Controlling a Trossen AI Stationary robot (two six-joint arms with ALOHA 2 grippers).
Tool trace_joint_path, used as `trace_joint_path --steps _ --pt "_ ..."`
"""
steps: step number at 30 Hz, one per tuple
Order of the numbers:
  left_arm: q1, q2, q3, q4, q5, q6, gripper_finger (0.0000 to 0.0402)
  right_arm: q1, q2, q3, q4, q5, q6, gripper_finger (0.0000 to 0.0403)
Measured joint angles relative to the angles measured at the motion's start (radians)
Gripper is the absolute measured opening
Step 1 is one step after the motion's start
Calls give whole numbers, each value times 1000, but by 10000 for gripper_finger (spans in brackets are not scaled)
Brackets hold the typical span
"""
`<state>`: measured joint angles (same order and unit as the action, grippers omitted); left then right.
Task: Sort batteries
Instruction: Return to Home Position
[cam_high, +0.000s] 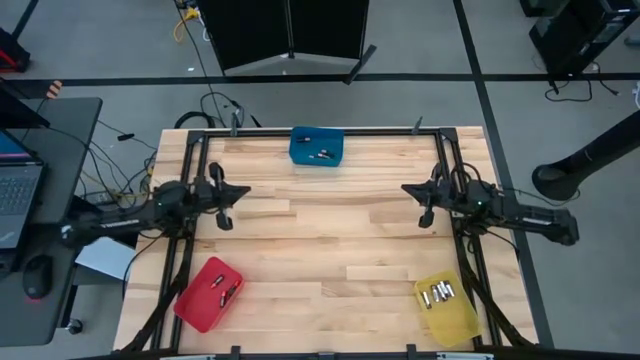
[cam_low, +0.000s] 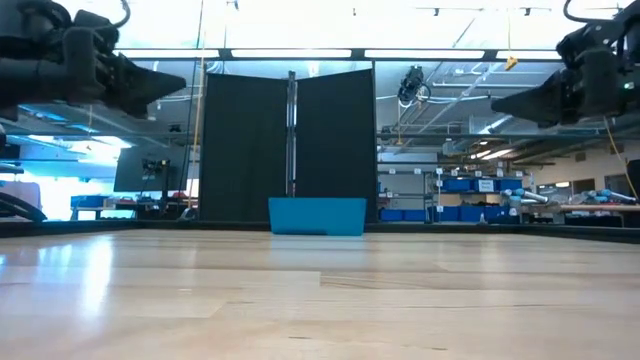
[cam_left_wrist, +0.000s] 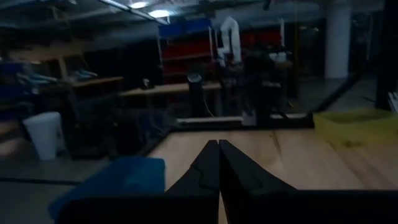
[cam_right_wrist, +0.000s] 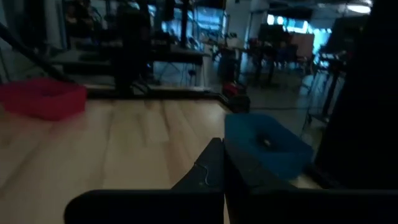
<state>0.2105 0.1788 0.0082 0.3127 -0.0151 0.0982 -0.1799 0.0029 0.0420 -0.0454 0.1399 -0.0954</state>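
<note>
Wooden boards of the worktop (cam_high: 330, 240) are showing no loose cell between the three bins, so the sorting is looking finished. The batteries (cam_high: 318, 153) are lying in small groups inside the blue bin (cam_high: 300, 140), the red bin (cam_high: 195, 305) and the yellow bin (cam_high: 455, 320). The left hand (cam_high: 238, 191) is hanging above the worktop's left side, fingers pressed together and gripping nothing. The right hand (cam_high: 411, 189) is mirroring it on the right side, likewise closed and empty. Only parking both arms seems to be left.
</note>
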Motion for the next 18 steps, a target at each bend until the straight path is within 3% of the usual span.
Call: trace_joint_path --steps 4,8,13,18 --pt "13 -174 0 -132 -29 2 6 -44 0 4 -28 -5 33 3" --pt "35 -164 0 -127 -81 6 6 -93 0 -36 73 -69 36 3" --pt "58 -160 0 -119 -81 11 6 -168 9 -35 71 -130 65 3" --pt "65 -160 0 -128 -81 14 6 -226 12 -35 68 -102 75 5"
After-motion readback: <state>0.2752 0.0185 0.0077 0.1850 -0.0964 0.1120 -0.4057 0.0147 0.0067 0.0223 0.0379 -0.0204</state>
